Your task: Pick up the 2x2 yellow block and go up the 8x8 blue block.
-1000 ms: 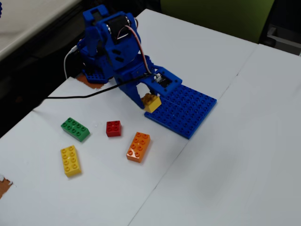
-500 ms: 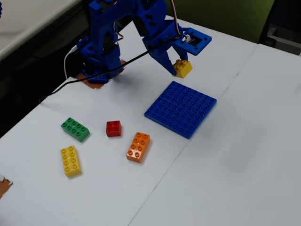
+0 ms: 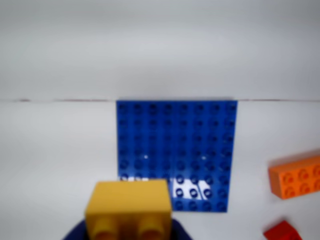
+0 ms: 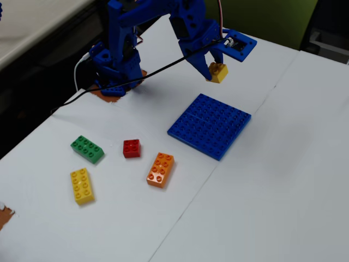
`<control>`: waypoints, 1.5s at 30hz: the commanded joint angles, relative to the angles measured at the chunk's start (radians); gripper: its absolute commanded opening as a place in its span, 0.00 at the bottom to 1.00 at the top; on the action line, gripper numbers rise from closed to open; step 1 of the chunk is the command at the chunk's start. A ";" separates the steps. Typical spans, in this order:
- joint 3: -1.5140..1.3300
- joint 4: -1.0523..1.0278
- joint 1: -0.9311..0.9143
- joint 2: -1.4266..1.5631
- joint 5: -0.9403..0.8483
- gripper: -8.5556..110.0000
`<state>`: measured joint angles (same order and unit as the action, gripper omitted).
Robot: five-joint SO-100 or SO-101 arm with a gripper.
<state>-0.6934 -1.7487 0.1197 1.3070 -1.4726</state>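
Gripper (image 4: 216, 66) pinching the 2x2 yellow block (image 4: 218, 72), held in the air well clear of the table (image 4: 262, 180) and above the far edge of the 8x8 blue block (image 4: 210, 126) in the fixed view; same brick low and centred in the wrist view (image 3: 128, 210), baseplate (image 3: 177, 150) spread beyond it. Best done by keeping the pinch firm and steady, centring over the plate's studs, descending straight and level. Red brick (image 4: 131, 148) and orange brick (image 4: 160, 170) lying nearby, off the path.

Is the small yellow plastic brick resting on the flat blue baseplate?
No, the fingers hold the yellow brick above the baseplate.
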 commanded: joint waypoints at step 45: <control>-0.017 0.049 -0.127 -0.146 -0.138 0.07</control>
<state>-0.7302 -1.7150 -0.0215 1.1551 -1.6199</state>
